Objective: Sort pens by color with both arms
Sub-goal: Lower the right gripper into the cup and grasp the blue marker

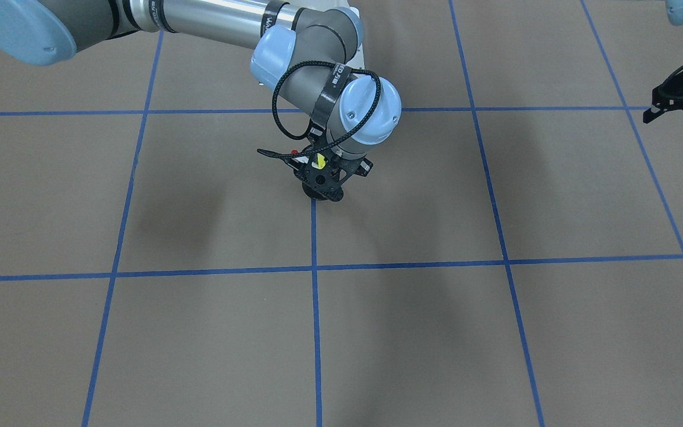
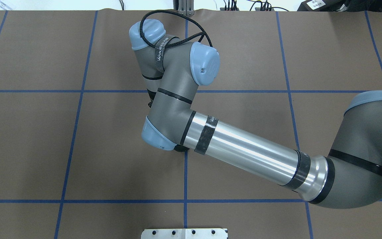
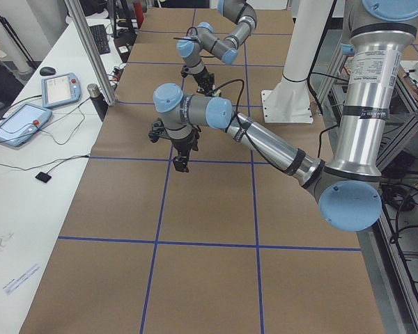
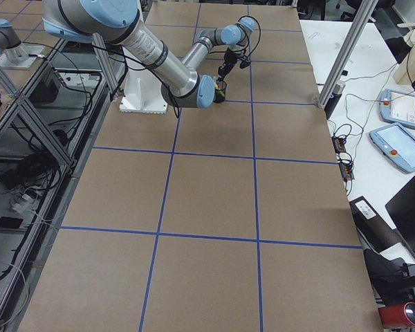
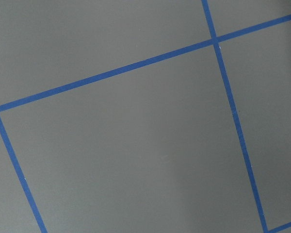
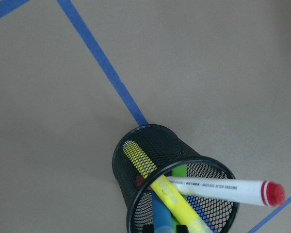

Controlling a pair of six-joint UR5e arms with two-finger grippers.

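In the right wrist view a black mesh cup stands on a blue tape line and holds the pens: a yellow one, a white one with a red cap, a blue one and a lime green one. My right gripper hangs tilted over that cup, and a bit of yellow pen shows through its black frame. Its fingers are nearly shut, most likely on the blue pen. My left gripper hovers apart at the table's side, open and empty.
Brown paper covers the table, with blue tape lines marking a grid. The right arm's forearm lies across the middle. A white pedestal stands at the robot's side. Tablets and cables lie on a side bench.
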